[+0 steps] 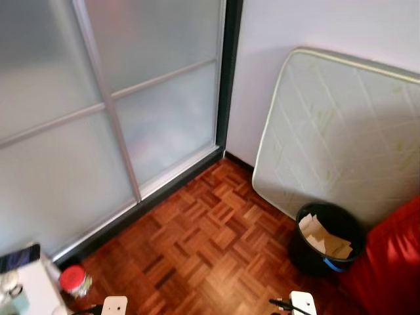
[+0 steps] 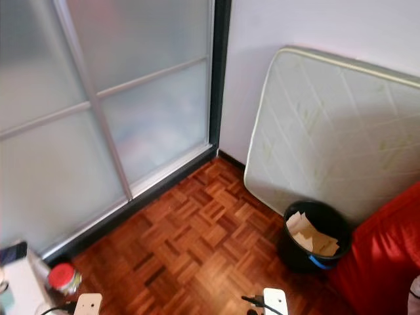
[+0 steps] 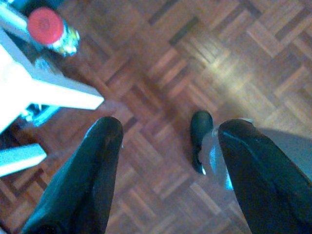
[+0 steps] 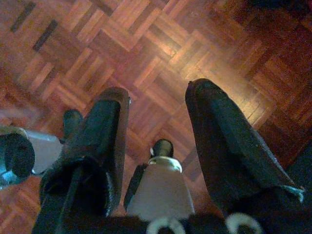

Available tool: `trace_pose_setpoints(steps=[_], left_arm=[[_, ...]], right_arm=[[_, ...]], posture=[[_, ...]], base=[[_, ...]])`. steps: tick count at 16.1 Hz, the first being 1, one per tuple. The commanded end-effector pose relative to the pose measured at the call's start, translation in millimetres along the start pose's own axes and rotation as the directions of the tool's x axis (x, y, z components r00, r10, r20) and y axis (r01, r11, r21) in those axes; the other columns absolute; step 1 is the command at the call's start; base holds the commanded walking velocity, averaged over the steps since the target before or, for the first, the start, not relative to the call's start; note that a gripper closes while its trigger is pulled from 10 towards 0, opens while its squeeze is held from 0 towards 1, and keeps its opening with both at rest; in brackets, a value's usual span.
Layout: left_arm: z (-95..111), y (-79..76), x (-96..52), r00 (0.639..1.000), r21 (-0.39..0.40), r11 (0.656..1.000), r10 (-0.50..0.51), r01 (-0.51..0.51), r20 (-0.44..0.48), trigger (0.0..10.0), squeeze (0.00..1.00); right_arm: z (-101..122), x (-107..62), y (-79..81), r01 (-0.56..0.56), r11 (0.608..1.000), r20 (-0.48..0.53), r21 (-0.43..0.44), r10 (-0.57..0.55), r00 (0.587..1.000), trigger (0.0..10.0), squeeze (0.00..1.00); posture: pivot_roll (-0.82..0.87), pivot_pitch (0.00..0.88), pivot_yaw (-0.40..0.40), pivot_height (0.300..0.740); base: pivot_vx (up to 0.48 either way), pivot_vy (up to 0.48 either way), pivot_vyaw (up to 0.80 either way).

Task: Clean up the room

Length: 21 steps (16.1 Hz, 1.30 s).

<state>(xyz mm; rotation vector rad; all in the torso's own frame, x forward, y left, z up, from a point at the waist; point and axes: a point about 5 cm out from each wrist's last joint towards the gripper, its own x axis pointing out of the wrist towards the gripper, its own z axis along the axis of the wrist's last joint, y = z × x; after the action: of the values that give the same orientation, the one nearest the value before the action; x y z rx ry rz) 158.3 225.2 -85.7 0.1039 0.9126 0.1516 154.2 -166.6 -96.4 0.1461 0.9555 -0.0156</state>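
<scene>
- The bin is the likeliest task thing: a black bucket on the parquet floor, to the right and a little way off, with crumpled paper inside and a blue patch at its near rim.
- Just behind the bin, a pale quilted mattress leans upright against the white wall on the far right.
- A red cushion or seat sits at the near right, just beside the bin.
- Frosted sliding doors with silver frames run along the left and far side, on a dark track that meets the wall at the far corner.
- At the near left, a jar with a red lid stands on the floor beside a white table; a dark phone-like slab lies on the table edge.
- Left gripper: its fingers are spread wide, nothing between them, hanging over bare parquet near the jar and the table.
- Right gripper: its fingers are also spread and empty, above the floor, with the robot's own feet below.
- Both arms hang low at the near edge, well apart from the bin.
</scene>
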Motion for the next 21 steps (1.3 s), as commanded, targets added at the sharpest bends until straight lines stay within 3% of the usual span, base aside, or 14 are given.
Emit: trace_pose_setpoints(steps=[1, 21], left_arm=[[2.2, -1.8, 0.8, 1.0, 0.025, 1.0, -0.006, 0.006, 0.001, 10.0, 0.0], [4.0, -3.2, 1.4, 1.0, 0.044, 0.999, 0.0, 0.0, 0.0, 10.0, 0.0]], right_arm=[[-0.9, -0.7, -4.6, 0.01, 1.0, -0.01, 0.005, -0.009, 1.0, 10.0, 0.0], [0.4, 0.0, -1.4, -0.008, 1.0, -0.008, -0.012, 0.008, 1.0, 10.0, 0.0]], posture=[[0.09, 0.0, -0.045, 0.74], [0.09, 0.0, -0.044, 0.74]], base=[[0.454, 0.0, 0.0], [0.463, 0.0, 0.0]])
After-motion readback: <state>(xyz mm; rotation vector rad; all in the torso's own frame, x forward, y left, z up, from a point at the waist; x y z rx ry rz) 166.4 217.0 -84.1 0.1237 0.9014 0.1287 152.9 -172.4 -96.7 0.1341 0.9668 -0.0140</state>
